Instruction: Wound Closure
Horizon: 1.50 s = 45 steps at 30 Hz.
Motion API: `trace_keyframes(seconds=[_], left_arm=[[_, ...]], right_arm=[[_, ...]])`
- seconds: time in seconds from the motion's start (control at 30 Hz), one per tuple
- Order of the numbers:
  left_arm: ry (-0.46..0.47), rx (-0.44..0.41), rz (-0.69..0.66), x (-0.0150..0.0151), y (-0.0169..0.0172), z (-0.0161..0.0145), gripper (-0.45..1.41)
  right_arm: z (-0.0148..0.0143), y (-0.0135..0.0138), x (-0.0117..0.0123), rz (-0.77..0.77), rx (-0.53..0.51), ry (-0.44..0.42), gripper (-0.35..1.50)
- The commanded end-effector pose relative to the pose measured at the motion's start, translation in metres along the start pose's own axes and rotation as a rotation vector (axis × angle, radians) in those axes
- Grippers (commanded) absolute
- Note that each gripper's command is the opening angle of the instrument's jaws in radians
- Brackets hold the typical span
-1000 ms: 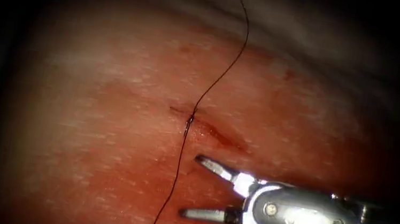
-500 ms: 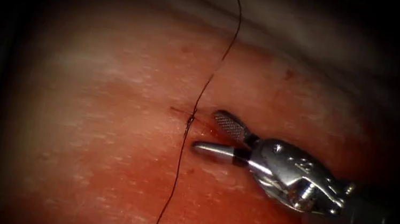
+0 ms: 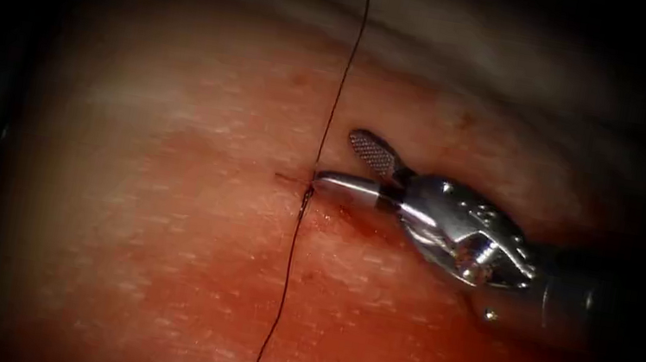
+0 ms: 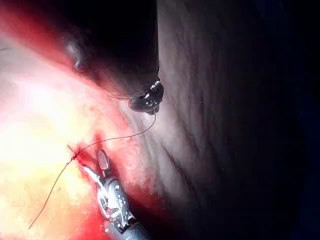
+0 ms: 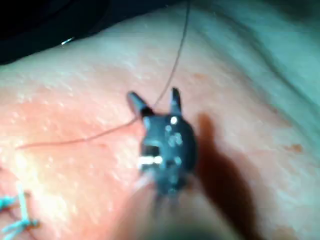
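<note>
Your right arm's silver needle driver point(image 3: 340, 158) jaws apart, holding nothing, straddling the dark thin thread point(image 3: 288, 271) at the short red cut point(image 3: 336, 205) in the pink pork-belly tissue point(image 3: 158, 223), your left tool point(image 4: 146, 101) gripping the thread's far end, needle unseen.

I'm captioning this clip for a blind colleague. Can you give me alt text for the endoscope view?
The right tool, jaws open, straddles a slack thread just above a knot at the cut in the tissue. The thread's free tail hangs below the knot.
</note>
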Motion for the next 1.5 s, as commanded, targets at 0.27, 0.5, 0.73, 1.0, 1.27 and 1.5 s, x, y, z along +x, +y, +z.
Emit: trace_keyframes(seconds=[0.27,0.5,0.73,1.0,1.27,1.5], left_arm=[[0.012,0.000,0.004,0.0000,0.0004,0.0000,-0.35],[0.024,0.002,0.005,0.0010,0.0006,-0.0007,-0.35],[0.029,0.001,0.016,0.0020,0.0011,-0.0013,-0.35],[0.042,0.003,0.027,0.0028,0.0015,-0.0020,-0.35],[0.048,0.009,0.029,0.0031,0.0016,-0.0024,-0.35],[0.048,0.009,0.030,0.0031,0.0019,-0.0024,-0.35]], right_arm=[[0.0044,0.0000,-0.0016,-0.001,0.024,-0.016,1.30],[0.0063,-0.0005,-0.0019,0.013,0.040,-0.019,1.30],[0.0072,-0.0008,-0.0020,0.030,0.049,-0.021,1.30],[0.0086,-0.0011,-0.0023,0.032,0.058,-0.029,1.28],[0.0082,-0.0015,-0.0026,0.027,0.081,-0.055,-0.35],[0.0069,-0.0013,0.0000,-0.077,0.115,0.087,0.14]])
